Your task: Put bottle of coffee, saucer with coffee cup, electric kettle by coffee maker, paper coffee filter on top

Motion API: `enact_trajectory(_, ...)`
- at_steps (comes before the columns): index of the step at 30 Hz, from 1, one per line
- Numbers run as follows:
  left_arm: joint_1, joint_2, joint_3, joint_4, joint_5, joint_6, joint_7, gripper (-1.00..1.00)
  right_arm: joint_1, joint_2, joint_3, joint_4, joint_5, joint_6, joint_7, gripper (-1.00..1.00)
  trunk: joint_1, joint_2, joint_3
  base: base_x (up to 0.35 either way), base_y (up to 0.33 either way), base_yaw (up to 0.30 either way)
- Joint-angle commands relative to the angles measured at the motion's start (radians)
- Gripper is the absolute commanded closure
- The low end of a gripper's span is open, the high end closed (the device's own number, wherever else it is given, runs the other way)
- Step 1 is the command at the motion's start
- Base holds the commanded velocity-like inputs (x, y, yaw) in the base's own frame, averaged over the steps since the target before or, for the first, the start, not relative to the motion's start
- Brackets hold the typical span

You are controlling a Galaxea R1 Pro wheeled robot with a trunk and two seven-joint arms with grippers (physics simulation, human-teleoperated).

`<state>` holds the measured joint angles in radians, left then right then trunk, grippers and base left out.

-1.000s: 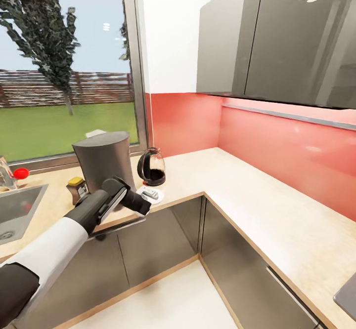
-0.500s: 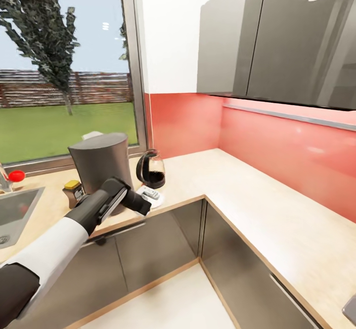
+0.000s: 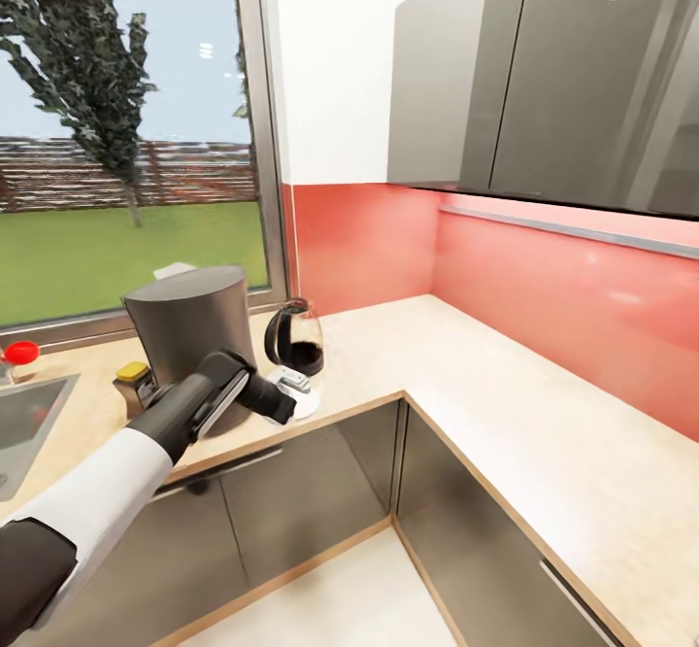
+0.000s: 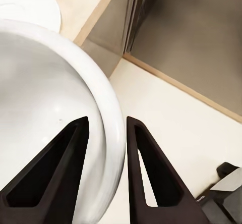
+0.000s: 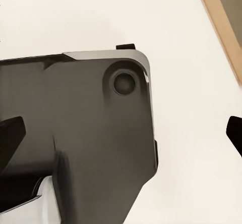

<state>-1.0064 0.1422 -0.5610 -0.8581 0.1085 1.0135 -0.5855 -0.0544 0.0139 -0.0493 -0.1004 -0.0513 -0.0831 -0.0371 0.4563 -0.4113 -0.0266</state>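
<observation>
On the kitchen countertop [image 3: 466, 385] stands the coffee maker [image 3: 189, 336], with a pale scrap that may be the paper coffee filter [image 3: 175, 269] at its far top rim. The bottle of coffee [image 3: 132, 385] sits to its left and the electric kettle [image 3: 296, 338] to its right. In front of the kettle lies the saucer [image 3: 307, 402] [image 4: 27, 4]. My left gripper [image 3: 283, 404] [image 4: 107, 120] is shut on the rim of the coffee cup [image 3: 297, 381] [image 4: 50, 108], one finger inside, one outside, right at the saucer. My right gripper [image 5: 123, 128] hangs open over the floor.
A sink [image 3: 24, 414] and a red-capped item [image 3: 21, 351] lie at the far left. Dark wall cabinets [image 3: 544, 74] hang over the counter's right leg. The robot's dark base [image 5: 75, 133] shows under the right wrist, on pale floor [image 3: 340, 589].
The camera has moved a little closer, so the counter items drift left in the picture. My left gripper stays by the saucer with the cup in it.
</observation>
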Motion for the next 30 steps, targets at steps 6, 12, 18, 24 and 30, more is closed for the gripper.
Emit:
enact_trajectory(6, -0.001, -0.001, -0.005, -0.001, 0.01, 0.006, 0.006, 1.0, -0.001, 0.0, -0.004, 0.001, -0.005, -0.004, 0.0, -1.0, 0.001, -0.002, -0.002, 0.096, 0.0, 0.0)
enact_trajectory(12, -0.001, 0.0, -0.005, -0.001, 0.01, 0.005, 0.006, 1.0, -0.001, 0.0, -0.004, 0.001, -0.005, -0.004, -0.001, -1.0, 0.001, -0.002, -0.002, 0.078, 0.0, 0.0)
enact_trajectory(18, -0.001, 0.001, -0.005, -0.001, 0.01, 0.004, 0.006, 1.0, -0.001, 0.0, -0.004, 0.001, -0.005, -0.004, -0.001, -1.0, 0.001, -0.002, -0.002, 0.155, 0.0, 0.0)
enact_trajectory(24, -0.001, 0.005, -0.004, -0.001, 0.01, 0.004, 0.006, 1.0, -0.001, 0.0, -0.004, 0.001, -0.005, -0.004, -0.001, -1.0, 0.001, -0.002, -0.002, 0.015, 0.0, 0.0)
enact_trajectory(30, 0.0, 0.005, -0.005, 0.0, 0.01, 0.002, 0.007, 1.0, -0.001, 0.0, -0.004, 0.001, -0.005, -0.004, -0.001, -1.0, 0.001, -0.002, -0.002, 0.179, 0.0, 0.0)
